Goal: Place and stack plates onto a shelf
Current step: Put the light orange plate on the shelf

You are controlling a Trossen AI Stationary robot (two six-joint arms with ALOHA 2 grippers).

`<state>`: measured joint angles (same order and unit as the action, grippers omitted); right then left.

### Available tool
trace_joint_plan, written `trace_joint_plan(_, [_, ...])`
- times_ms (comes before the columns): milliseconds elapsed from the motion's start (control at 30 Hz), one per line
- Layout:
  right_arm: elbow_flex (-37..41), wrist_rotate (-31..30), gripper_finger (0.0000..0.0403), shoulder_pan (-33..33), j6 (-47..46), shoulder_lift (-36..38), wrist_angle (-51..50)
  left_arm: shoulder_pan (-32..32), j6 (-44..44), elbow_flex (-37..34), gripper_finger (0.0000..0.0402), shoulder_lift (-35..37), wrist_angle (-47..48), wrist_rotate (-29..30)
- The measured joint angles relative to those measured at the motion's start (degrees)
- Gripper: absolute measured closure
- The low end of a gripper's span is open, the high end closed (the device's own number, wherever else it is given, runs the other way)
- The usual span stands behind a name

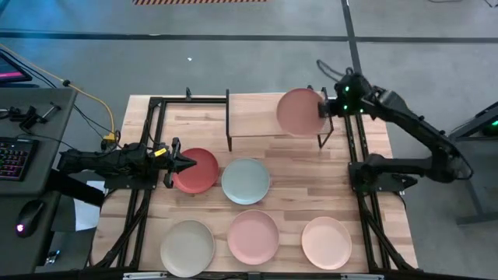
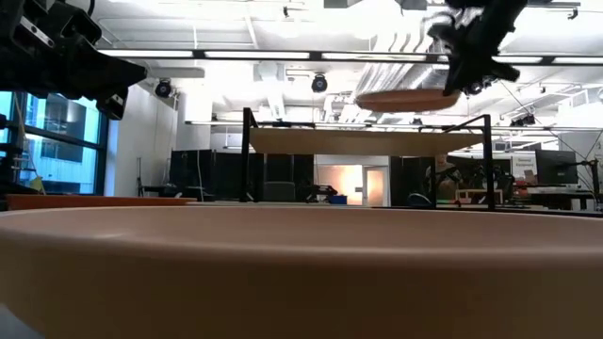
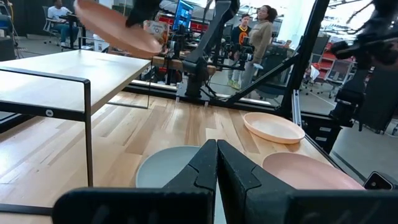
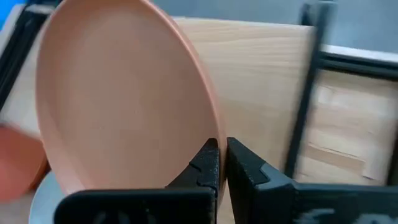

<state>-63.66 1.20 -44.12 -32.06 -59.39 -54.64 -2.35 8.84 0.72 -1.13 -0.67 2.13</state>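
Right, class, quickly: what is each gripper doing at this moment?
Left gripper: shut, holding nothing, at the red plate's edge.
Right gripper: shut on the terracotta plate, held above the shelf.

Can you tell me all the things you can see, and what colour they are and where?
Terracotta plate: 1, held over the shelf's right end.
Red plate: 1, table left, by the left gripper.
Blue-grey plate: 1, table middle.
Cream plate: 1, front left.
Pink plate: 1, front middle.
Peach plate: 1, front right.
Shelf: 1, light wood, black legs, table back.
People: several, in the room behind.
Left gripper: shut, over the red plate's edge.
Right gripper: gripping the terracotta plate's rim.
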Motion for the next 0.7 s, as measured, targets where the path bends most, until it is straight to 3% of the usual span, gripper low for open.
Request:
trace_joint_plan(133, [0.8, 5.1, 0.0403, -5.8, 1.3, -2.4, 1.3, 0.0, 0.0, 0.0, 0.0401, 0.0, 0.0, 0.0])
trace_joint_plan(267, [0.8, 7.6, 0.0403, -6.9, 2.5, -5.8, 1.9, 0.0, 0.0, 0.0, 0.0401, 0.0, 0.0, 0.0])
trace_joint_plan(700, [0.9, 3.3, 0.04, -7.6, 5.0, -9.1, 2.2, 0.0, 0.0, 0.0, 0.0401, 0.0, 0.0, 0.0])
